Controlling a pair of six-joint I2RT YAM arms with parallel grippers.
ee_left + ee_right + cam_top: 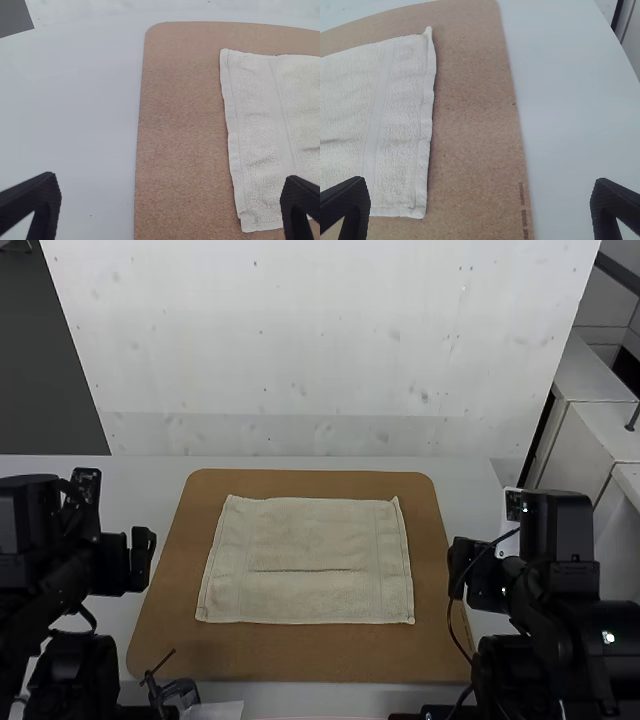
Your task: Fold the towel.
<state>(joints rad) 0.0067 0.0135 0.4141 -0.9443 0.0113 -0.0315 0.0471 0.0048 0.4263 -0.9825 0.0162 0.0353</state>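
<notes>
A cream towel (310, 535) lies spread flat on the brown board, with a short crease across its middle. Left of the board, my left gripper (143, 558) is held away from the towel; in the left wrist view the same gripper (170, 205) has its black fingers wide apart, the towel (260, 130) beyond them. My right gripper (462, 565) is at the board's right edge, off the towel. The right wrist view has this gripper (480, 207) open with nothing between its fingers, and the towel's hemmed side (402, 125) runs alongside.
The brown board (300, 655) with rounded corners rests on a white table (150, 485). A pale panel (320, 360) stands behind the table. Small dark hardware (175, 692) sits at the near left edge, and white cabinets are at the far right.
</notes>
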